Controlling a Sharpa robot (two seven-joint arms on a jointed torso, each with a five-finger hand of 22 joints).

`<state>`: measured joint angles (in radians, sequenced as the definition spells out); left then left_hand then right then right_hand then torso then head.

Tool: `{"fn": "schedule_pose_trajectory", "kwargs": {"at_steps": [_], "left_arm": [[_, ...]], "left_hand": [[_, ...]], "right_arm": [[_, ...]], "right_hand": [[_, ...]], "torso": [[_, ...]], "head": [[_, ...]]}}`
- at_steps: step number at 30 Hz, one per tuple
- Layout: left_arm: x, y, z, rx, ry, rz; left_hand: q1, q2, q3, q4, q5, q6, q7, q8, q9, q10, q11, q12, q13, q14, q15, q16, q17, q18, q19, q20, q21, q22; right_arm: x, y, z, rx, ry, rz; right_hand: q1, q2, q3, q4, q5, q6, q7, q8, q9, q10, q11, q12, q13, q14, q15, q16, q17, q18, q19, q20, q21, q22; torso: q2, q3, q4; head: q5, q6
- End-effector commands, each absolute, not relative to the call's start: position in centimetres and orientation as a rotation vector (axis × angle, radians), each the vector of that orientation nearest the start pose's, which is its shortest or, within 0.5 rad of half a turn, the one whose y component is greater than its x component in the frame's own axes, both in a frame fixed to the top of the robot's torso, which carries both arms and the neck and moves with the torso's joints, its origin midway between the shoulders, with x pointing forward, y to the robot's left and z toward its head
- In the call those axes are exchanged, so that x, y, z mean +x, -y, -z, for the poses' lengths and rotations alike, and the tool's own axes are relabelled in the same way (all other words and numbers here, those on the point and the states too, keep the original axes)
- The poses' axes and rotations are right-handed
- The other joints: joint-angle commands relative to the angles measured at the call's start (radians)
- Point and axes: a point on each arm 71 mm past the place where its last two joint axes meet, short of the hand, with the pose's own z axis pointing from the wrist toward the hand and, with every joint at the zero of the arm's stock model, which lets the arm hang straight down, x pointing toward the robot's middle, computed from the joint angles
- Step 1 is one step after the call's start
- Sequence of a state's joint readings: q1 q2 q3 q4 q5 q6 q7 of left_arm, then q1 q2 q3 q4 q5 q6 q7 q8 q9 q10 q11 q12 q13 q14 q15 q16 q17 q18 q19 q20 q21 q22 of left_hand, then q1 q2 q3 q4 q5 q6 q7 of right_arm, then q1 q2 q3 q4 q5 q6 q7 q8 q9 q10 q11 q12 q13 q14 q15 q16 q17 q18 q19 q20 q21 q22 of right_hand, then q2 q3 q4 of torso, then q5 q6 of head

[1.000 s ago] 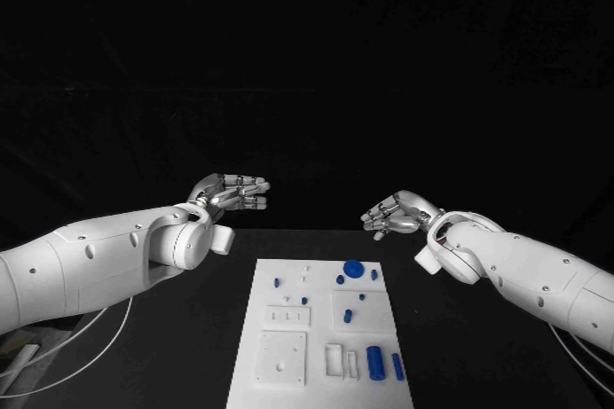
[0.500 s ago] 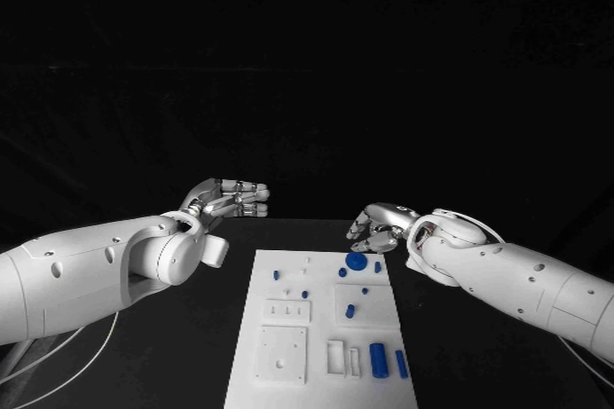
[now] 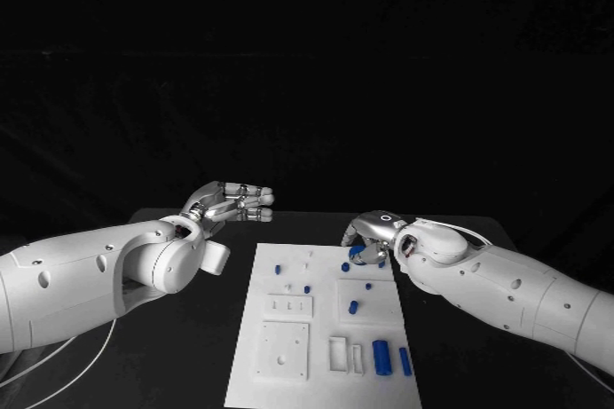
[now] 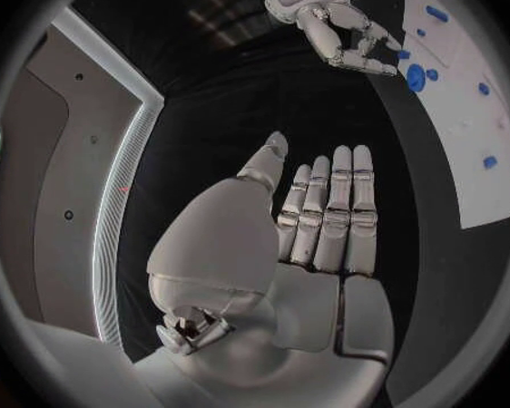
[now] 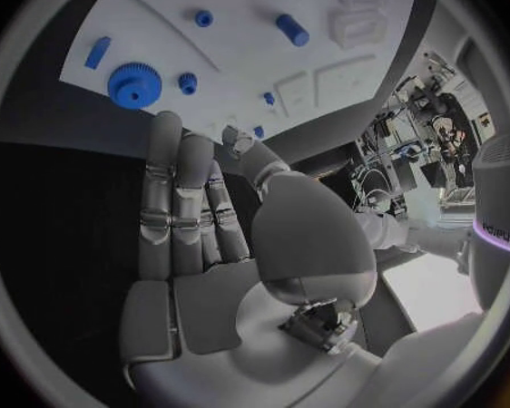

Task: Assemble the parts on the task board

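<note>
While your right hand [image 3: 371, 240] hangs over the far right corner of the task board [image 3: 288, 338], its fingers are extended side by side and hold nothing — the right wrist view shows the blue gear [image 5: 133, 84] just beyond the fingertips [image 5: 168, 127], not touched. Your left hand [image 3: 233, 201] is raised off the board's far left corner, above the black table [image 3: 486, 338], fingers straight and close together, palm empty. On the board you have a small blue peg [image 5: 188, 82] beside the gear, a blue cylinder [image 3: 381, 357] and a thin blue bar [image 3: 405, 361] at the near right edge, and a short blue piece [image 3: 353, 308] mid-board.
</note>
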<state>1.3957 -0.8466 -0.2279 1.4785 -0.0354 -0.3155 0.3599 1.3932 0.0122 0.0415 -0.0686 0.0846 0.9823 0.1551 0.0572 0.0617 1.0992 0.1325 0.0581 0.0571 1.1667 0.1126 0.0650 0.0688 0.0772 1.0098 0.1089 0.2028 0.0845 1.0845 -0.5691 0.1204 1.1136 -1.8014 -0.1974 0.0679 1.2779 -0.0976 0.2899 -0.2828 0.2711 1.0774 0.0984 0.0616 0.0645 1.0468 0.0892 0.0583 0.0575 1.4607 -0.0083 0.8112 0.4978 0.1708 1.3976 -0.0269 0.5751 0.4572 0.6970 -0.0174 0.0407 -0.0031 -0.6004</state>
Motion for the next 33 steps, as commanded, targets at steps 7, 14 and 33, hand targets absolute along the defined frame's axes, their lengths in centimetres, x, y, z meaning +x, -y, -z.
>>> {"fn": "schedule_pose_trajectory", "kwargs": {"at_steps": [7, 14, 33], "left_arm": [[50.5, -22.4, 14.7, -0.931, -1.484, 1.457], [50.5, -22.3, 14.6, -0.929, -1.484, 1.459], [50.5, -22.0, 14.0, -0.918, -1.481, 1.472]], "left_hand": [[-0.012, 0.003, -0.004, -0.01, 0.003, -0.001, 0.0, 0.005, 0.001, 0.0, 0.004, 0.002, 0.001, 0.001, 0.005, 0.004, 0.001, -0.008, -0.004, -0.006, 0.008, -0.002], [-0.015, 0.003, -0.005, -0.011, 0.003, -0.004, 0.0, 0.005, 0.001, -0.001, 0.004, 0.002, 0.001, 0.0, 0.005, 0.005, 0.001, -0.008, -0.006, -0.005, 0.009, -0.003], [-0.016, 0.003, -0.006, -0.014, 0.003, -0.008, 0.001, 0.005, 0.001, -0.002, 0.004, 0.002, 0.001, 0.0, 0.006, 0.005, 0.001, -0.007, -0.007, -0.005, 0.011, -0.004]], "right_arm": [[53.9, 16.5, 23.2, -0.513, -1.593, -0.42], [53.9, 16.5, 23.4, -0.511, -1.578, -0.397], [54.2, 16.2, 23.9, -0.52, -1.599, -0.38]], "right_hand": [[0.032, -0.016, -0.016, 0.006, -0.035, -0.043, -0.004, 0.0, -0.003, -0.027, 0.004, -0.001, 0.001, -0.002, 0.003, 0.006, -0.011, -0.014, 0.024, 0.002, -0.03, 0.019], [0.04, -0.032, 0.01, 0.017, -0.055, -0.044, -0.003, 0.0, -0.003, -0.026, 0.001, -0.001, 0.001, -0.002, 0.001, 0.009, -0.013, -0.014, 0.034, 0.001, -0.05, 0.035], [0.019, -0.02, 0.075, 0.001, -0.09, -0.025, -0.004, -0.001, -0.003, 0.013, -0.007, -0.001, 0.0, -0.002, -0.005, 0.023, -0.008, -0.018, 0.041, -0.005, -0.069, 0.091]], "torso": [[0.019, 0.0031, 0.0066], [0.022, 0.0032, 0.0057], [0.04, -0.0009, 0.012]], "head": [[-0.009, -0.046], [-0.013, -0.081], [-0.011, -0.062]]}}
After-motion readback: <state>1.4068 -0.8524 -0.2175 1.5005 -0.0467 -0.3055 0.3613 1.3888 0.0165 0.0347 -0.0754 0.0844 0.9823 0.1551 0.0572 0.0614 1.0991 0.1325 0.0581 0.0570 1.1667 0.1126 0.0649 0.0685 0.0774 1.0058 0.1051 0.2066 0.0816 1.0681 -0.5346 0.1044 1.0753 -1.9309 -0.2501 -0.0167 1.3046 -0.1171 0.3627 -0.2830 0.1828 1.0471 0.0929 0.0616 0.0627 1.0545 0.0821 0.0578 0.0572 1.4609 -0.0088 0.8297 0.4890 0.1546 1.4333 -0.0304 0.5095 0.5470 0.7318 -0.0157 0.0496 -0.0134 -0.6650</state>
